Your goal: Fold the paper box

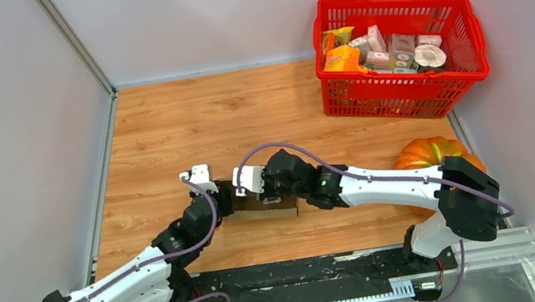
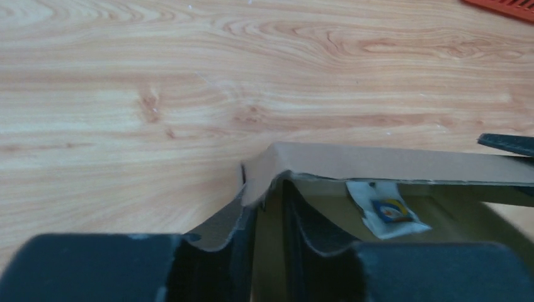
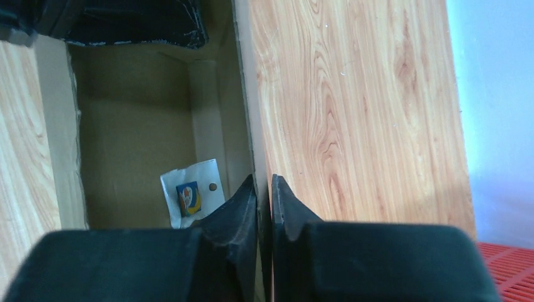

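Note:
The paper box (image 1: 272, 209) is a shallow open tray of brown cardboard, low on the wooden table between my two arms. My left gripper (image 1: 227, 203) is at its left end; in the left wrist view it (image 2: 267, 196) straddles the end wall at a corner of the box (image 2: 378, 162), slightly open around the cardboard. My right gripper (image 1: 277, 190) is over the far side; in the right wrist view it (image 3: 263, 184) is shut on a long side wall of the box (image 3: 132, 126). A small white printed label (image 3: 191, 198) lies inside the box.
A red basket (image 1: 406, 88) with several small printed packages stands at the back right. An orange pumpkin (image 1: 428, 151) sits at the right edge, beside the right arm. Grey walls enclose the table on the left, back and right.

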Controlling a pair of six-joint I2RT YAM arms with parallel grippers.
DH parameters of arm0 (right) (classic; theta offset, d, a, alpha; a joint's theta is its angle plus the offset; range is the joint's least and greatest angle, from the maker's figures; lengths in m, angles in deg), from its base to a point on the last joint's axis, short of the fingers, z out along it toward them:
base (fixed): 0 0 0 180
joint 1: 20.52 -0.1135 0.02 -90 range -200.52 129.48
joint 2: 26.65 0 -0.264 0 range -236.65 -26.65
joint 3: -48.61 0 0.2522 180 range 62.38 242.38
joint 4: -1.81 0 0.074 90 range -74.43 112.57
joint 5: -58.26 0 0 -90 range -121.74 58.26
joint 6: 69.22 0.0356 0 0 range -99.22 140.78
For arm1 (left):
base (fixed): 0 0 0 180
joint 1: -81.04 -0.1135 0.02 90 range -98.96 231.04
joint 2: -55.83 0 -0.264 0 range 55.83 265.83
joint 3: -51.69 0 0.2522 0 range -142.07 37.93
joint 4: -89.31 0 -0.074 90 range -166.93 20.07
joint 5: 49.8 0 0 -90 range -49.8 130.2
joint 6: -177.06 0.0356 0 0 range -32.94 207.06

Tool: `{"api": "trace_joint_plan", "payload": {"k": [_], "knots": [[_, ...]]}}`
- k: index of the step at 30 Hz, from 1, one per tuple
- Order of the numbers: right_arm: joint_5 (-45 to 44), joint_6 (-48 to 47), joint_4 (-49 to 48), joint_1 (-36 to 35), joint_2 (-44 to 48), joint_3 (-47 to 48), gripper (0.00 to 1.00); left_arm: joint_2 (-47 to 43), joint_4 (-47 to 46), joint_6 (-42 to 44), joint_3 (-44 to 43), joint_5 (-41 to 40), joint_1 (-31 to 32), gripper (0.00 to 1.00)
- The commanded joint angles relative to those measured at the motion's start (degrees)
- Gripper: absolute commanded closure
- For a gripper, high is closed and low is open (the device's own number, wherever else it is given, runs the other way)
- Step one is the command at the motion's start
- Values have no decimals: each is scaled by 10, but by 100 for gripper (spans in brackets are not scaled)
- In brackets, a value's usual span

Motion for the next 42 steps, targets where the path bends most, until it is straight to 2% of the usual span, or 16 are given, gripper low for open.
{"api": "trace_joint_plan", "payload": {"k": [1, 5, 8, 10, 13, 18, 20, 23, 25, 28, 29, 32, 33, 36, 42], "knots": [[-80, -35, -76, -25, 4, -29, 90, -55, 49, -24, 11, 43, 3, 62], [-122, -57, -116, -36, 5, -50, 93, -135, 143, -45, -3, 106, 3, 53], [-143, -65, -127, -46, 4, -62, 93, -207, 227, -70, -26, 143, 3, 50], [-150, -68, -128, -54, 2, -64, 92, -250, 295, -84, -57, 159, 3, 50], [-167, -72, -129, -67, -6, -67, 89, -286, 368, -96, -109, 187, 3, 57], [-172, -58, -146, -86, -14, -91, 84, -291, 461, -105, -197, 135, 3, 60], [-177, -47, -149, -91, -16, -94, 82, -280, 452, -92, -213, 109, 3, 60], [-177, -28, -153, -101, -16, -105, 76, -214, 420, -76, -243, 84, -1, 59], [-179, -10, -154, -104, -19, -110, 72, -171, 380, -57, -264, 95, -10, 59], [-182, 47, -141, -105, -23, -104, 70, -72, 315, -58, -276, 185, -51, 65], [-179, 84, -137, -104, -21, -107, 68, -23, 295, -62, -273, 244, -62, 68], [-167, 139, -134, -105, -6, -125, 58, 52, 231, -81, -257, 315, -86, 76], [-163, 180, -131, -105, -1, -131, 52, 65, 211, -81, -247, 323, -86, 78], [-133, 256, -106, -104, 22, -142, 41, 96, 169, -97, -207, 349, -86, 81], [-74, 369, -18, -98, 86, -161, 32, 79, 93, -141, -102, 370, -86, 83]]}}
